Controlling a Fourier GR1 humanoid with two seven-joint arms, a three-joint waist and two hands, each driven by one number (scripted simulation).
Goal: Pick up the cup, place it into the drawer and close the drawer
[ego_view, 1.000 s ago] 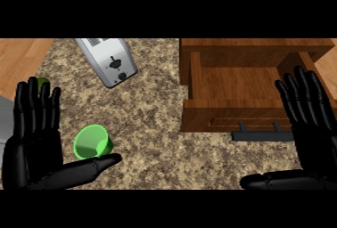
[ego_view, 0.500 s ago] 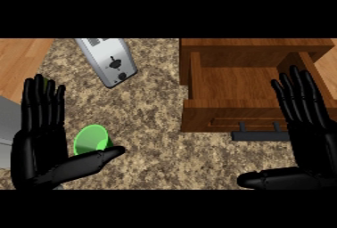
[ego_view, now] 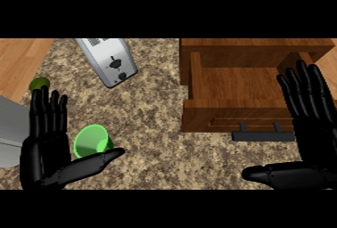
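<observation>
Now the left hand (ego_view: 47, 151) has shifted right — fingers close together, thumb under the green cup (ego_view: 91, 141) — drawer (ego_view: 244, 89) open.

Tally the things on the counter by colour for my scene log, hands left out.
Green: 2, the cup and a small round thing at the left edge
Silver: 1, the toaster
Brown wood: 1, the open drawer
Grey: 1, a box at the left edge
Total: 5

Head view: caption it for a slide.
Open left hand beside green cup; right hand open by the open drawer.
</observation>
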